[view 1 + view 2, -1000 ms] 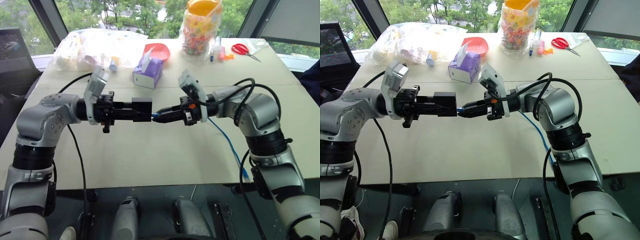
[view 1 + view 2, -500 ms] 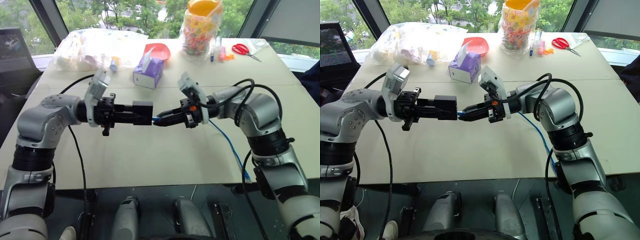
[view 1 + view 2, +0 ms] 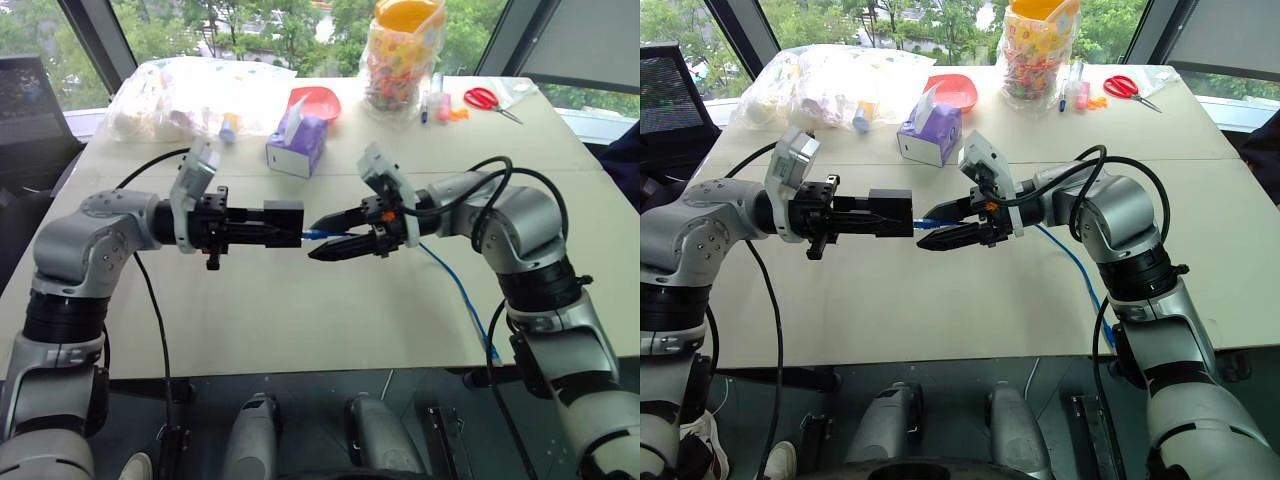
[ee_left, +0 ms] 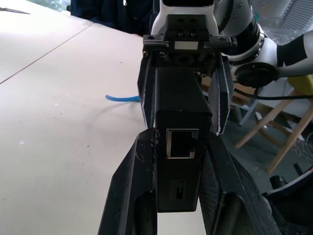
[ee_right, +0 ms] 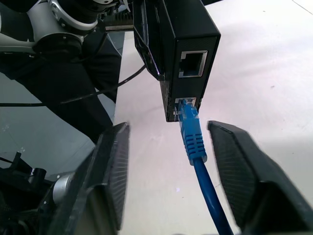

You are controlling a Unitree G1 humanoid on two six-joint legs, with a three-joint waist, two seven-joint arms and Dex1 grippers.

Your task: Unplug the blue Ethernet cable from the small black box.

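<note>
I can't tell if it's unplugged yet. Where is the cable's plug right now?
In the right wrist view the blue Ethernet cable plug sits in the small black box lower socket, between the open right gripper fingers, untouched.

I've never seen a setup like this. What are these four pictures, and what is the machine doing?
Two pictures look down from the head of a humanoid robot at its two arms over a table. The other two come from cameras on its wrists. The left pincer is shut on a small black box. A blue Ethernet cable is plugged into the box. The right pincer is open, one finger on either side of the plug. Behind lie a purple tissue box, a red bowl, a candy jar and scissors.
</note>
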